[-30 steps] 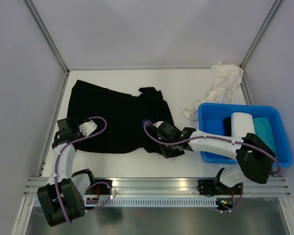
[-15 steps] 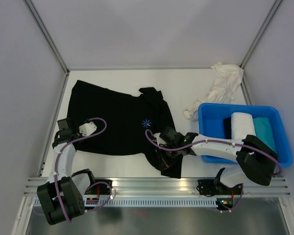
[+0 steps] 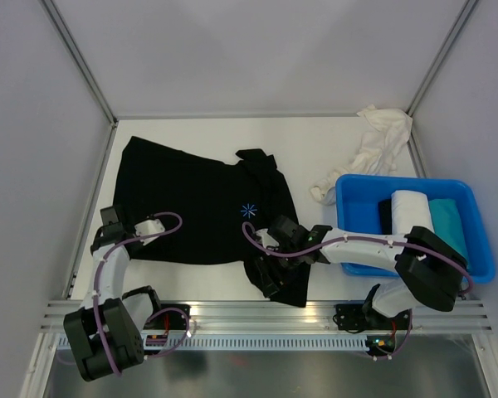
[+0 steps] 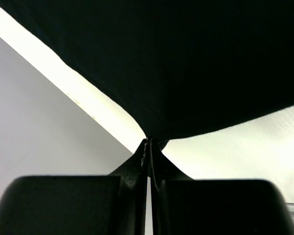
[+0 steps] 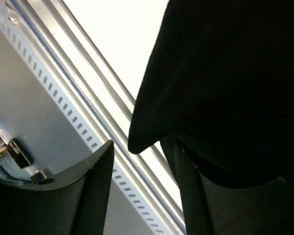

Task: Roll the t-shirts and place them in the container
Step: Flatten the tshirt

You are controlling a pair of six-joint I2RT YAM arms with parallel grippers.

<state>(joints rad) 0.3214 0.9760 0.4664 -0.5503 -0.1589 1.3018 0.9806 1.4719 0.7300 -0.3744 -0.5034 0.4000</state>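
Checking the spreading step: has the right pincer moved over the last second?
Yes. The right pincer has come toward the near rail, dragging a corner of the black t-shirt along.

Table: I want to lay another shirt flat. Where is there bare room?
Bare: the far strip between the black t-shirt and the back wall, and the patch between it, the cream shirt and the blue tub. Crowded: the near edge, with the left gripper and right gripper at the hem.
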